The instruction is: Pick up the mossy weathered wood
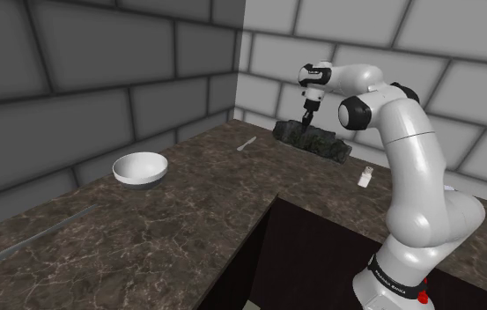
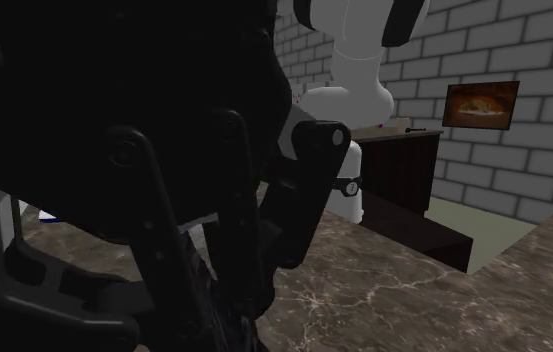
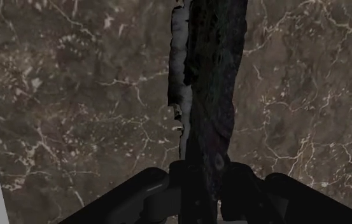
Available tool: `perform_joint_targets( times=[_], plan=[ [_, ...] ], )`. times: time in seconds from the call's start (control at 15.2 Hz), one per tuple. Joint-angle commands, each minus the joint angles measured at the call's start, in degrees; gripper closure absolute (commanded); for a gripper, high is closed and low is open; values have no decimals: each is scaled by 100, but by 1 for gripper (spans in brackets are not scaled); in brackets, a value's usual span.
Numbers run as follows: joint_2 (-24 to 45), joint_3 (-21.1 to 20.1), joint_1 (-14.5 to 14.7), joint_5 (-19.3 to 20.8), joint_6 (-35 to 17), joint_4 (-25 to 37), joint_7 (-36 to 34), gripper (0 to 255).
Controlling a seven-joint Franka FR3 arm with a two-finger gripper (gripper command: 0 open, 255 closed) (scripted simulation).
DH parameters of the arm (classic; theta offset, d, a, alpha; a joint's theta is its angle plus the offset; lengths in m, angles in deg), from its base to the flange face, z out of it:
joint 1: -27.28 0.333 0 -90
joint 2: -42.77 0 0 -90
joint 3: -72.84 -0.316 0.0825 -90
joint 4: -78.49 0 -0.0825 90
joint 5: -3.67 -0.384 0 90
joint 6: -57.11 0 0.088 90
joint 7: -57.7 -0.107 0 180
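Observation:
The mossy wood [image 1: 322, 142] is a long, dark, greenish slab lying on the brown marbled counter [image 1: 188, 211], near the back wall. My gripper [image 1: 306, 121] comes down near its middle. In the wrist view the rough dark wood [image 3: 209, 95] runs straight away from the hand, one edge pale. The gripper [image 3: 206, 188] is shut on it, with a black finger [image 3: 176, 177] pressed against each side. The wood still looks level on the counter.
A white bowl [image 1: 140, 167] sits toward the shoulder view's left. A small pale utensil [image 1: 247, 143] lies near the wood. A small white object [image 1: 366, 177] lies beside the arm, and a long grey blade [image 1: 39, 236] lies at the front left. The counter drops into a dark recess [image 1: 320, 255].

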Motion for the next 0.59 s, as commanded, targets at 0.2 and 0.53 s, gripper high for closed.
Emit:
perform_joint_targets(
  times=[0.2, 0.53],
  plan=[
    [-7, 2, -89, 13, 383, 400, -65, 255],
    [58, -13, -177, 3, 671, 775, -125, 255]
  ],
)
